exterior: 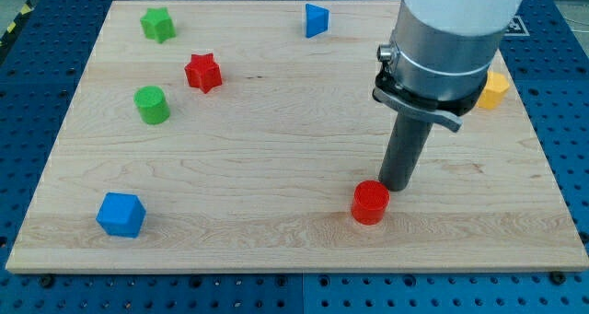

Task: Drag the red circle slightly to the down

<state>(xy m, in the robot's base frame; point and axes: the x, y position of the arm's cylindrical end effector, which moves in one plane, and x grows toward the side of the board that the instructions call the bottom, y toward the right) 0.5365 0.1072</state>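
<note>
The red circle (370, 203) is a short red cylinder on the wooden board (276, 139), low and right of centre. My tip (396, 186) stands just to the upper right of it, touching or nearly touching its edge. The dark rod rises from there to the grey and white arm at the view's top right.
A red star (203, 73) and a green cylinder (152, 105) lie at the upper left, a green star (158, 24) at the top left. A blue triangle (317, 20) is at the top centre, a yellow block (494, 90) at the right, a blue cube (121, 214) at the bottom left.
</note>
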